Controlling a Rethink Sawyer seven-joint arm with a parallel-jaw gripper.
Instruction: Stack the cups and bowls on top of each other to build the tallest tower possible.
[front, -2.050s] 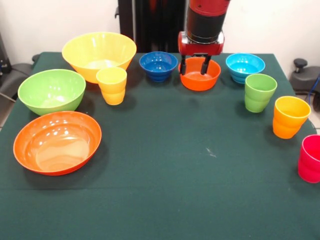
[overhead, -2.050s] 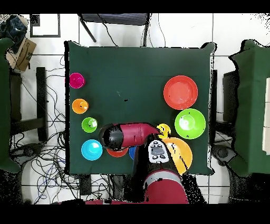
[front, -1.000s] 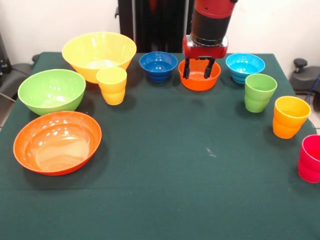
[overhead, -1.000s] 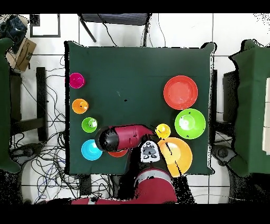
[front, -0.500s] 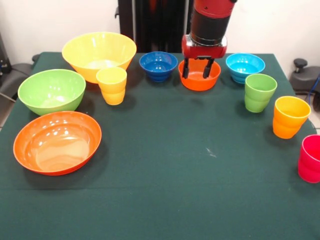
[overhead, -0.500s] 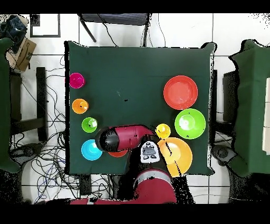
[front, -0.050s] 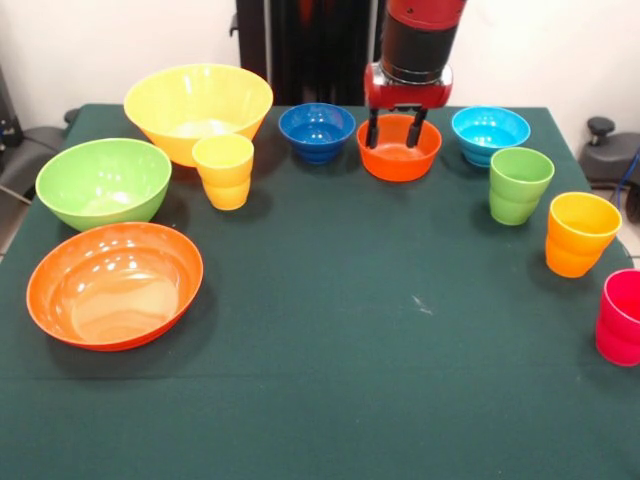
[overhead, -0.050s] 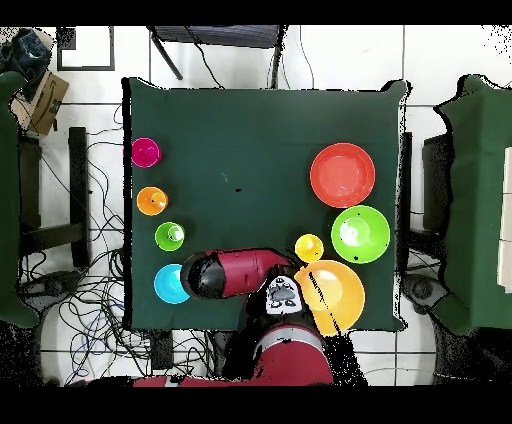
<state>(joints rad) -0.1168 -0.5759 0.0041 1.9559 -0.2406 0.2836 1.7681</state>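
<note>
Over the far side of the green counter (front, -0.050s: 330, 330), the gripper (front, -0.050s: 396, 128) hangs above the small orange bowl (front, -0.050s: 400, 150), its two dark fingers (front, -0.050s: 372, 130) spread fairly wide and pointing down into the bowl's far part. They grip nothing; whether the tips touch the bowl's inside I cannot tell. From overhead the red arm (overhead, -0.050s: 235, 272) covers that bowl entirely.

In the front view, the small orange bowl sits in a far row between the dark blue bowl (front, -0.050s: 317, 130) on its left and the light blue bowl (front, -0.050s: 490, 133) on its right, each apart from it. Further left along the far edge stands the large yellow bowl (front, -0.050s: 197, 108), with a yellow cup (front, -0.050s: 223, 170) just in front of it and seeming to touch or nearly touch it. Down the left side come the large green bowl (front, -0.050s: 103, 182) and, nearer, the large orange bowl (front, -0.050s: 114, 284), close to each other.

Along the right side a green cup (front, -0.050s: 519, 184) stands near the light blue bowl, then an orange-yellow cup (front, -0.050s: 581, 233), then a pink-red cup (front, -0.050s: 620, 316) at the right edge, partly cut off. All cups and bowls stand upright, mouths up, each on the counter by itself; none is stacked on another. The middle and near parts of the counter are bare cloth.
</note>
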